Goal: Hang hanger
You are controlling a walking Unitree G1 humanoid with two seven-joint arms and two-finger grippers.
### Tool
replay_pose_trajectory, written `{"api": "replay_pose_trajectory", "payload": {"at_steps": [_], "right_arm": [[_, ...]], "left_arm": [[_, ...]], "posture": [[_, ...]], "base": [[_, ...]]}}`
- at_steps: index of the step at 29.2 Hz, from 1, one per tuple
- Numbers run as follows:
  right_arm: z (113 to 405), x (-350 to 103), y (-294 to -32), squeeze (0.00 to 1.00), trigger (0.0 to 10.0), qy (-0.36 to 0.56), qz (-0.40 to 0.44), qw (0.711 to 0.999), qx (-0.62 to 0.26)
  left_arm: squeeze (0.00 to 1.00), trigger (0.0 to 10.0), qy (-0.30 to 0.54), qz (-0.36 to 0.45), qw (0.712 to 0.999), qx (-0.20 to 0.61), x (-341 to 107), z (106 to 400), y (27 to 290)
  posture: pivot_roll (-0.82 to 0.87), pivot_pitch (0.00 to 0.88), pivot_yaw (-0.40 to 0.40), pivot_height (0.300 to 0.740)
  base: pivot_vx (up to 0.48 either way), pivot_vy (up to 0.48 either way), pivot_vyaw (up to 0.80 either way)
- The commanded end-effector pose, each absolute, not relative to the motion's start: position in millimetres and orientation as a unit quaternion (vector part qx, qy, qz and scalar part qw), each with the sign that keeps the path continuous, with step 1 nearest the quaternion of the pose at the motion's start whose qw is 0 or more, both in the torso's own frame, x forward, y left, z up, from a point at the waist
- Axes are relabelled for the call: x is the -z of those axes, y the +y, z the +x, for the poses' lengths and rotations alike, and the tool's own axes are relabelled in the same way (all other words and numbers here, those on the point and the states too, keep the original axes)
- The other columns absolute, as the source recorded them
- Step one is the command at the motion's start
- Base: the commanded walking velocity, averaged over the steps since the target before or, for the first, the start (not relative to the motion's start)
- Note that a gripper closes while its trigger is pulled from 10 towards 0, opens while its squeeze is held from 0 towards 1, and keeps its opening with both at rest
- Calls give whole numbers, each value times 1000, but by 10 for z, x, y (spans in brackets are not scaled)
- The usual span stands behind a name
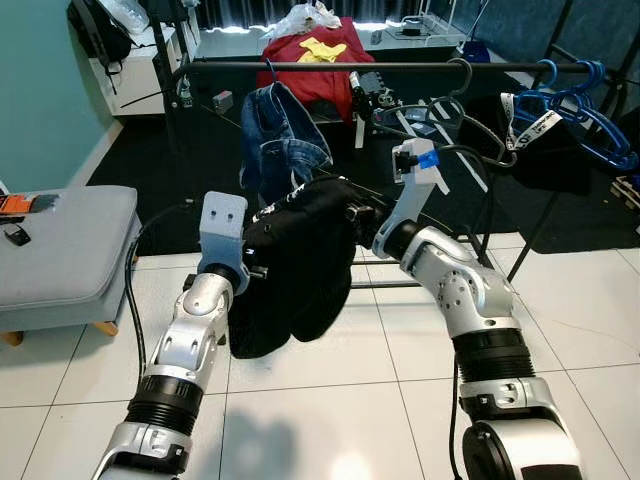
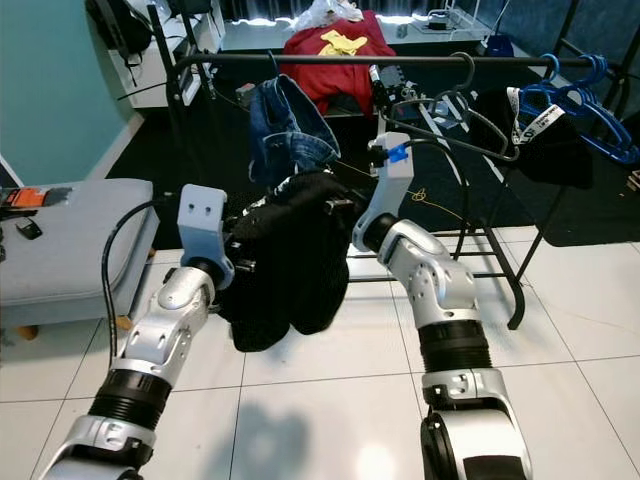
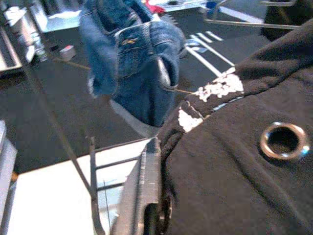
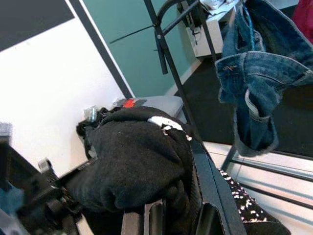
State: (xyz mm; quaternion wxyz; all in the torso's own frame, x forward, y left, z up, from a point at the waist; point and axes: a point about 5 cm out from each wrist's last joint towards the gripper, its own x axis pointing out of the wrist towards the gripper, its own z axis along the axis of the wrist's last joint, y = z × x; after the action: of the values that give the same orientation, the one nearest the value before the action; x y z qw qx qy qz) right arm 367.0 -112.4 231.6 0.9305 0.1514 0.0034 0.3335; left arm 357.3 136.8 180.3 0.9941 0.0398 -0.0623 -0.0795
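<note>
You have a pair of black shorts (image 1: pixel 300 260) bunched up between both arms, held in the air in front of the clothes rail (image 1: pixel 400 66) and below it, above the white tiled floor (image 1: pixel 330 400). The left claw (image 1: pixel 262 270) is buried in the fabric on one side and the right claw (image 1: pixel 352 212) on the other; both seem clamped on the cloth, though you cannot tell how the fingers stand. No hanger is visible inside the shorts. Jeans (image 1: pixel 280 135) already hang from the rail, and empty blue hangers (image 1: pixel 585 110) sit near its right end. Nothing of yours is hooked yet: lifting and hooking onto the rail remain.
</note>
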Motion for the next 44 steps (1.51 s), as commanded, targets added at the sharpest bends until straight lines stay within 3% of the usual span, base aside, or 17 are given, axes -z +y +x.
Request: {"api": "replay_pose_trajectory", "payload": {"at_steps": [1,6,9,10,13,14,15,18,25,28,29,35,36,37,39,41,44], "right_arm": [[3652,-2316,-1146,0,0,3,143,931,-336],[3658,-2222,-1248,0,0,14,129,938,-320],[3670,-1979,-1507,0,0,41,72,960,-268],[3670,-1979,-1507,0,0,41,72,960,-268],[3655,-1865,-1739,0,0,42,-23,974,-221],[3643,-1876,-1784,0,0,30,-97,971,-217],[3643,-1876,-1784,0,0,30,-97,971,-217],[3625,-1927,-1844,0,0,-2,-196,959,-206],[3660,-2004,-1774,0,235,10,-103,966,-237],[3695,-2113,-1749,0,0,-9,-98,966,-239],[3722,-2231,-1763,0,0,-41,-109,967,-225],[3725,-2523,-1852,0,0,-150,-187,956,-169],[3695,-2187,-1856,0,0,-59,-184,959,-208],[3695,-2187,-1856,0,0,-59,-184,959,-208],[3603,-1813,-1845,0,0,49,-184,948,-256],[3556,-1686,-1846,0,0,89,-185,940,-271],[3327,-1202,-1809,0,0,210,-145,917,-308]], "left_arm": [[0,0,-70,52,991,97,-1857,3556,1407],[0,0,-39,103,980,169,-1839,3524,1365],[0,0,39,206,929,304,-1732,3371,1339],[0,0,39,206,929,304,-1732,3371,1339],[0,0,99,293,876,369,-1681,3235,1437],[0,0,119,316,858,387,-1674,3191,1471],[0,0,119,316,858,387,-1674,3191,1471],[0,0,156,340,816,440,-1650,3071,1482],[0,0,196,369,773,478,-1580,3064,1484],[0,0,163,389,784,455,-1654,3196,1485],[0,0,108,413,808,406,-1798,3344,1485],[0,0,-9,465,852,242,-2243,3615,1608],[0,0,64,456,845,272,-2013,3544,1671],[0,0,64,456,845,272,-2013,3544,1671],[0,0,157,450,810,341,-1675,3378,1695],[0,0,190,448,791,370,-1551,3303,1700],[0,0,315,406,719,467,-1076,2881,1727]], "posture": [[34,77,27,740],[36,76,25,740],[40,75,28,740],[40,75,28,740],[43,72,33,740],[44,72,37,740],[44,72,37,740],[45,69,45,740],[41,65,49,740],[36,65,50,740],[34,64,49,740],[32,61,48,740],[34,62,47,740],[34,62,47,740],[36,64,46,740],[36,64,46,740],[33,69,50,740]], "base": [[0,0,0],[0,0,0],[0,0,0],[0,0,0],[0,0,0],[0,0,0],[0,0,0],[0,0,0],[0,0,0],[0,0,0],[0,0,0],[0,0,0],[0,0,0],[0,0,0],[0,0,0],[0,0,0],[0,0,0]]}}
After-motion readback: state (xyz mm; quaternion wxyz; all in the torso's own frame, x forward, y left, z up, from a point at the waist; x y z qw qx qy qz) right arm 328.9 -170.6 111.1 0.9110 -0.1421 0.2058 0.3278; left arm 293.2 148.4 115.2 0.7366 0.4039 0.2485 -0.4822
